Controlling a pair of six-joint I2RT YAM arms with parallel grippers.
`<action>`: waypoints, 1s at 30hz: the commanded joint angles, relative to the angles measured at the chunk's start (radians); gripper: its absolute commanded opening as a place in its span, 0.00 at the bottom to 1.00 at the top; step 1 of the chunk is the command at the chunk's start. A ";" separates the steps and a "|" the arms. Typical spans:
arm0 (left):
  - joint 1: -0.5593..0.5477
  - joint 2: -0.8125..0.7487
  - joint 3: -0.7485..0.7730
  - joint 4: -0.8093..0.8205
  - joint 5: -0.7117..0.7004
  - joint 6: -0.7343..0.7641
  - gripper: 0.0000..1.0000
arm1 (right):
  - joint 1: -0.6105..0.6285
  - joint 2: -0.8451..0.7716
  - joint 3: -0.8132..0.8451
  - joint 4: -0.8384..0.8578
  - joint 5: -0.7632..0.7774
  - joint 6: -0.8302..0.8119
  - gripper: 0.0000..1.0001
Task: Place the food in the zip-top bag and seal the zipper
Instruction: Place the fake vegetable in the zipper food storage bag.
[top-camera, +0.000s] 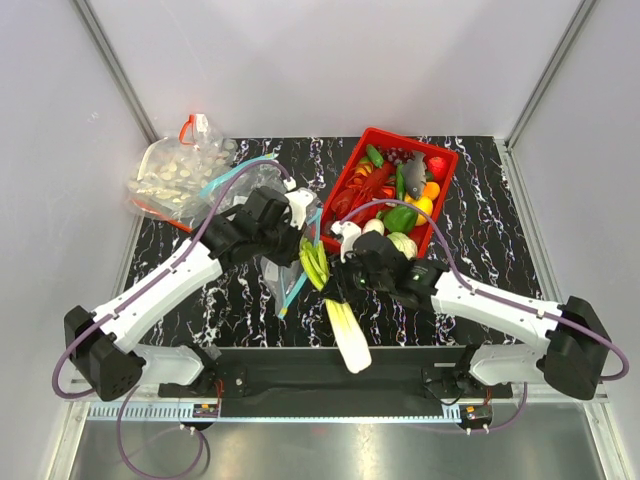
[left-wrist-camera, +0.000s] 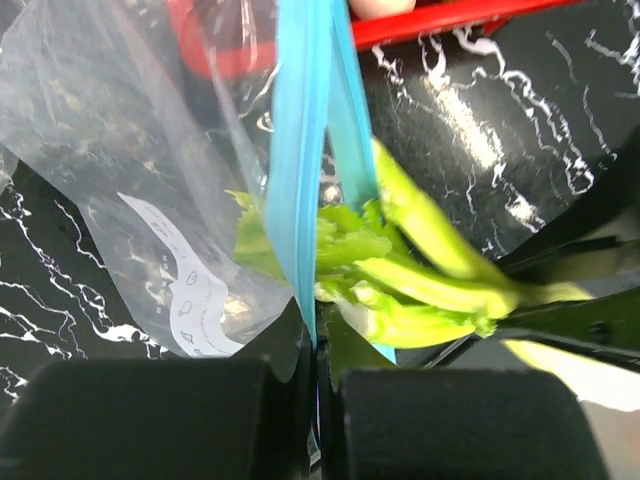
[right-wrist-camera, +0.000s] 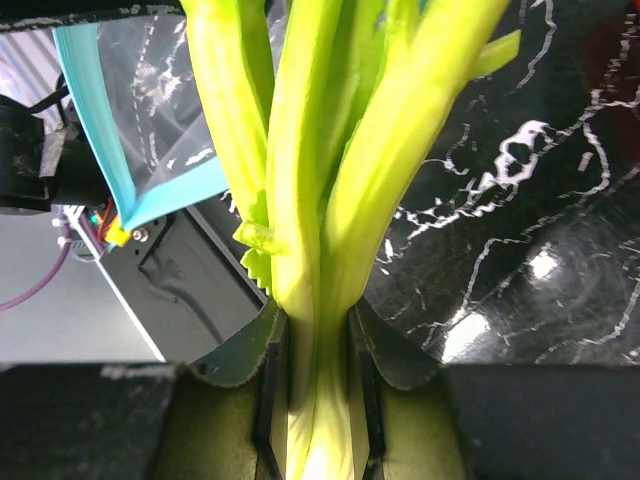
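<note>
Insertion step in hand: my right fingers (right-wrist-camera: 150, 420) pinch the celery stalks, leaf tips at the zip-top bag (left-wrist-camera: 120, 150) mouth, my left fingers (left-wrist-camera: 150, 420) clamp its zipper (left-wrist-camera: 300, 150) — next, I judge, spread the mouth and feed the celery deeper.

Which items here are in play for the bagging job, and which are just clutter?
In play: celery, zip-top bag, teal zipper.
Clutter: red basket, red-zip bag, grey toy fish.

Red basket (top-camera: 410, 141) of toy produce (top-camera: 430, 189), clear red-zippered bag (top-camera: 175, 175) of white pieces, black marbled table (top-camera: 490, 240)
</note>
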 joint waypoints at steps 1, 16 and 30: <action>-0.002 0.005 0.030 -0.008 0.022 0.027 0.00 | 0.009 -0.049 -0.006 0.050 0.063 -0.014 0.08; 0.015 0.032 0.045 -0.034 0.027 0.024 0.00 | 0.012 -0.167 -0.061 0.093 0.178 -0.011 0.06; 0.029 0.023 0.042 -0.014 0.140 0.040 0.00 | 0.010 -0.264 -0.133 0.212 -0.033 -0.085 0.10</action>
